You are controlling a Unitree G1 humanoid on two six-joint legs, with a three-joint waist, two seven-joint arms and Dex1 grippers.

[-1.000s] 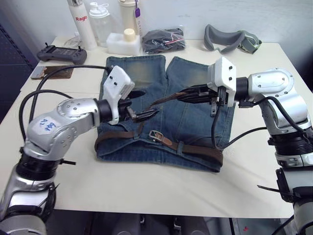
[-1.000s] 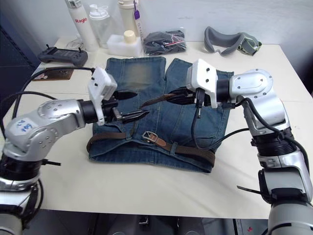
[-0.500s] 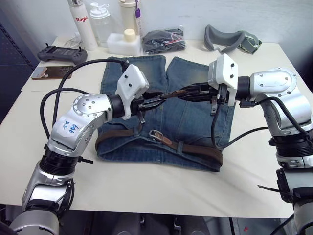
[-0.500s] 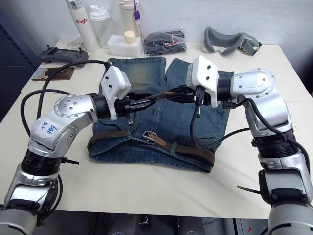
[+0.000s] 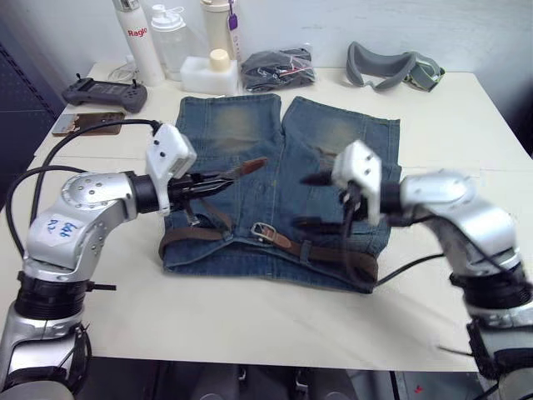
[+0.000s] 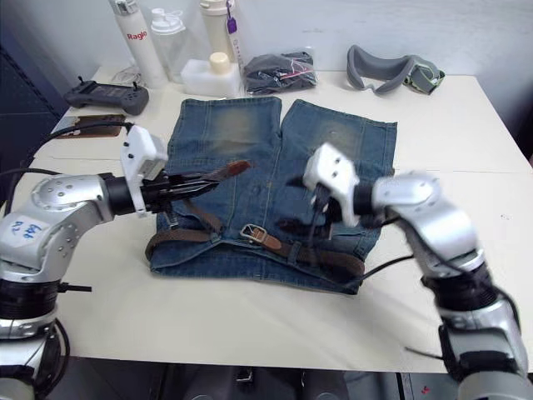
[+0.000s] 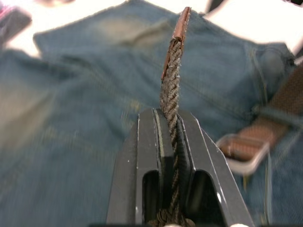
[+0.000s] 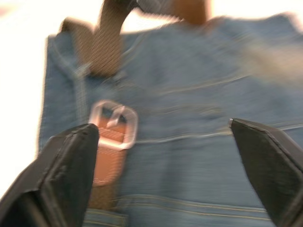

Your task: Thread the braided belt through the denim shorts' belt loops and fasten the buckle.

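Brown braid runs along the near waistband of the denim shorts (image 5: 283,192), which lie flat on the white counter (image 5: 250,325), legs pointing away. The braided belt (image 5: 333,254) sits along that waistband and under a belt loop (image 5: 306,250) near the middle, and the buckle (image 5: 265,229) rests on the denim just left of centre. Over the right side hovers the right pincer (image 5: 316,202), its fingers spread wide, gripping nothing. On the left, the left pincer (image 5: 218,182) is pressed together on the belt's free end, the leather tip (image 7: 181,23) sticking out past the fingers above the shorts. Farther back stand bottles (image 5: 171,37), a black controller (image 5: 104,92) and a grey goggle strap (image 5: 391,67).
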